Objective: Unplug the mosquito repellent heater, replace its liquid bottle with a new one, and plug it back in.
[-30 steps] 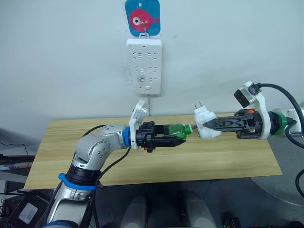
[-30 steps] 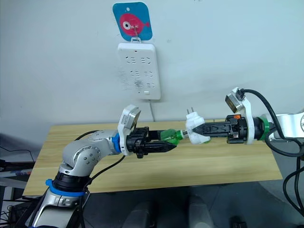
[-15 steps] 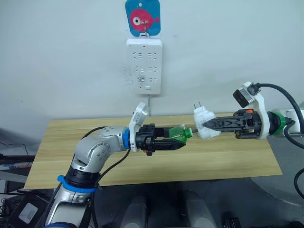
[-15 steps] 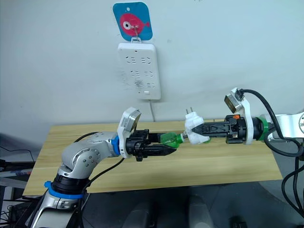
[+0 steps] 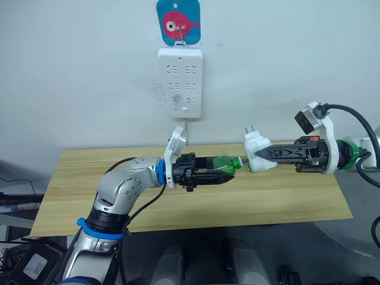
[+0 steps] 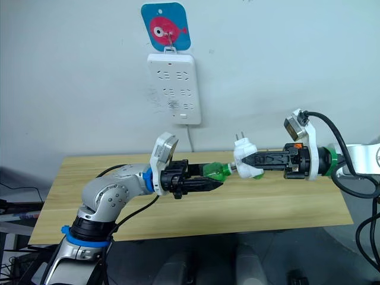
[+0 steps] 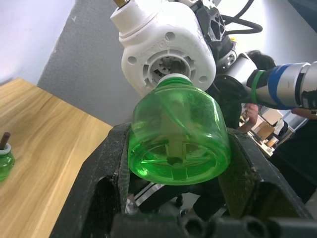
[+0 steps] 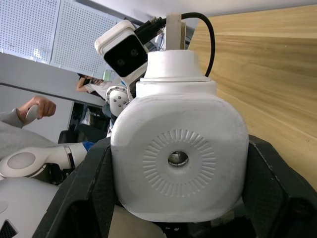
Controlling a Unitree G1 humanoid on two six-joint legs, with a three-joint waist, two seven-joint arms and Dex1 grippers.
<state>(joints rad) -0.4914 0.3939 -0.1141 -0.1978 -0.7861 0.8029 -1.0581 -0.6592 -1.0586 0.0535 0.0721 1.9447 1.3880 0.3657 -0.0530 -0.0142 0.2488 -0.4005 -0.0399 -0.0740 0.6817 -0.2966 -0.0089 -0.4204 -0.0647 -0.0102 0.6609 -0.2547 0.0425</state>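
Left eye view: compared with half a second earlier, the green bottle has levelled out from a slight tilt, and its neck is now just short of the socket of the mosquito repellent heater, where a small gap still shows. Both are held in the air above the wooden table. The left gripper is clamped on the bottle's sides; the right gripper is clamped on the heater, prongs pointing up.

The bottle is translucent green plastic, rounded and squat, with a ribbed base and a pale wick rod inside. The heater is smooth white plastic, rounded, with a radial-ribbed round face. A second small green bottle stands on the pale, grained tabletop. A white power strip hangs on the wall under a blue tag with a pink fish.
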